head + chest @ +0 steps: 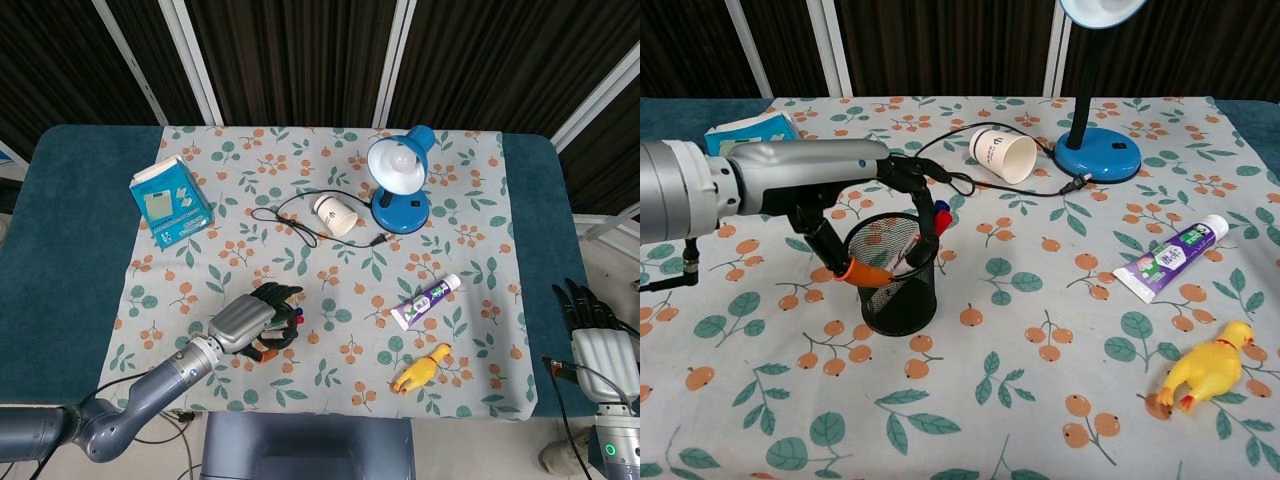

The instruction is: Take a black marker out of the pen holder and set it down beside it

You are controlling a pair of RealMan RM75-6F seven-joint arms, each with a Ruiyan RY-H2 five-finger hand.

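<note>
A black mesh pen holder (898, 300) stands on the floral cloth near the table's front left. My left hand (910, 185) hovers right over its mouth, with dark fingers (928, 235) curled down into it. Red and blue marker caps (941, 215) stick out by the fingers, and an orange piece (868, 272) lies at the rim. No black marker shows clearly. In the head view the left hand (252, 318) covers most of the holder (285, 338). My right hand (595, 320) hangs off the table's right edge with its fingers spread and nothing in it.
At the back stand a blue desk lamp (400, 180), a tipped paper cup (335, 215) and a black cable (290, 225). A teal box (170, 200) sits back left. A toothpaste tube (425, 300) and a yellow rubber chicken (420, 368) lie to the right.
</note>
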